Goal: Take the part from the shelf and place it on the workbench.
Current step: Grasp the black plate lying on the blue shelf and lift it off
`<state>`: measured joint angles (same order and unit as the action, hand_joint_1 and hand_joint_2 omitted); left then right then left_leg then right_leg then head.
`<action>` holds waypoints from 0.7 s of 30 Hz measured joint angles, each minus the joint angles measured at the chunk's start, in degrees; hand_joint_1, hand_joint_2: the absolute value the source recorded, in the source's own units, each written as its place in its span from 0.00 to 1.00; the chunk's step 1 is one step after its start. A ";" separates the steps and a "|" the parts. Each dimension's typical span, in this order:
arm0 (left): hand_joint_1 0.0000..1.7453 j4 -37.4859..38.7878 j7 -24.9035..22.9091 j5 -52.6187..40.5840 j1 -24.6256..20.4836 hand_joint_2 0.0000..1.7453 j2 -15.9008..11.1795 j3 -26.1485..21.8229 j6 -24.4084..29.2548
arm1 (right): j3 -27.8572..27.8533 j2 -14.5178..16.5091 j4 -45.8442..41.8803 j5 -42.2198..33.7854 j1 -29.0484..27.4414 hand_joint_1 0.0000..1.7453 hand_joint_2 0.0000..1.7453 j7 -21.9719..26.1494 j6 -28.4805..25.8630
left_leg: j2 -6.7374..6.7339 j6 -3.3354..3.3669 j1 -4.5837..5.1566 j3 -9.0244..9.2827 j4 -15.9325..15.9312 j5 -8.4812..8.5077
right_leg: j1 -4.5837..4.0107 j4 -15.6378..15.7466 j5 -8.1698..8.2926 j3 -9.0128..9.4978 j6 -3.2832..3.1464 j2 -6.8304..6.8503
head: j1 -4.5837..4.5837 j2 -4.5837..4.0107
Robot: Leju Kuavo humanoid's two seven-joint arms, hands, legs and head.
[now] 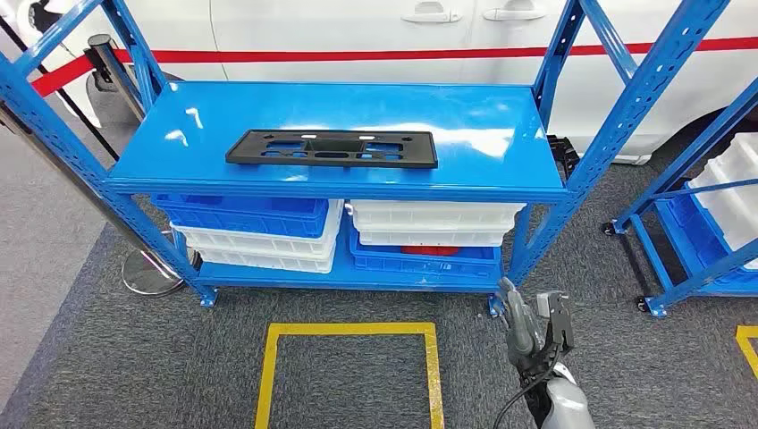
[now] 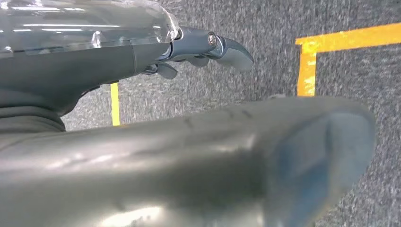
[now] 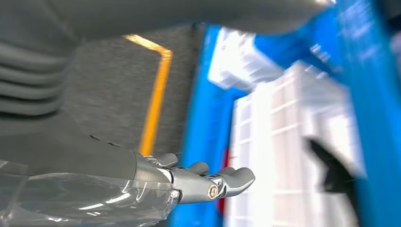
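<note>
The part (image 1: 332, 148), a flat black plastic plate with cut-outs, lies on the blue shelf's top board (image 1: 483, 116), left of its middle. My right hand (image 1: 536, 332) hangs low over the carpet in front of the shelf's right leg, fingers apart and holding nothing. In the right wrist view its fingers (image 3: 208, 179) stretch out toward the shelf's bins, empty. The left wrist view has my left hand (image 2: 203, 52) above the carpet with fingers extended and nothing in them.
Blue and white bins (image 1: 259, 228) are stacked on the lower shelf. A yellow taped square (image 1: 349, 366) marks the carpet before the shelf. A second blue rack with white bins (image 1: 715, 206) stands to the right. A stanchion post (image 1: 152, 268) stands at the left, a white car behind.
</note>
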<state>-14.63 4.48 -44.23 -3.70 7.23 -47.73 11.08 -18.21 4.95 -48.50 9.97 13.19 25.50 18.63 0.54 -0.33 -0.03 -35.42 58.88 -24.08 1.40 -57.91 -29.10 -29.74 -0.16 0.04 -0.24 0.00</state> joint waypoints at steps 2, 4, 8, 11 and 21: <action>0.00 0.04 0.00 -0.36 -0.05 0.00 0.03 -0.22 0.00 | 1.44 0.04 -1.66 -0.68 -0.03 0.00 0.00 0.32 0.10 | -0.09 -0.30 -0.14 -1.23 2.64 -1.12 | 0.07 0.10 -0.17 0.39 -0.28 0.05 | -0.24 0.00; 0.00 0.10 0.00 -1.09 -0.08 0.00 0.07 -0.63 0.00 | 4.47 0.19 -4.80 -2.05 -0.19 0.00 0.00 0.95 0.33 | -0.18 -0.87 -0.44 -5.06 9.92 -3.90 | 0.11 0.19 -0.69 1.15 -0.61 0.12 | -0.50 0.00; 0.00 0.39 -0.02 -2.55 -0.06 0.00 0.10 -1.36 0.00 | 10.66 0.36 -10.73 -4.75 -0.84 0.00 0.00 2.15 0.80 | -0.20 -1.24 -0.69 -9.30 13.99 -1.77 | 0.20 0.14 -2.62 3.51 -0.31 0.06 | -0.52 0.00; 0.00 0.73 -0.04 -3.62 -0.14 0.00 0.19 -2.04 0.00 | 15.20 0.56 -15.36 -6.75 -0.95 0.00 0.00 3.14 1.08 | -0.33 -0.64 -0.34 -5.25 4.05 3.70 | 0.25 0.38 -4.78 5.73 0.61 -0.06 | -0.60 0.00; 0.00 1.17 -0.21 -7.08 -1.03 0.00 0.83 -3.80 0.19 | 29.90 0.95 -29.59 -13.47 -1.30 0.00 0.00 5.73 2.24 | 0.24 2.93 0.03 3.04 -1.14 -1.43 | -0.22 -15.46 -7.62 -5.55 2.58 0.02 | -0.48 0.02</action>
<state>-13.46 4.27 -51.31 -4.73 8.06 -51.52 11.27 11.69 5.90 -78.08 -3.50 11.89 31.23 20.87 0.78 2.60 0.00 -32.38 57.74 -25.51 1.17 -73.37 -36.73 -35.29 2.42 0.06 -0.72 0.02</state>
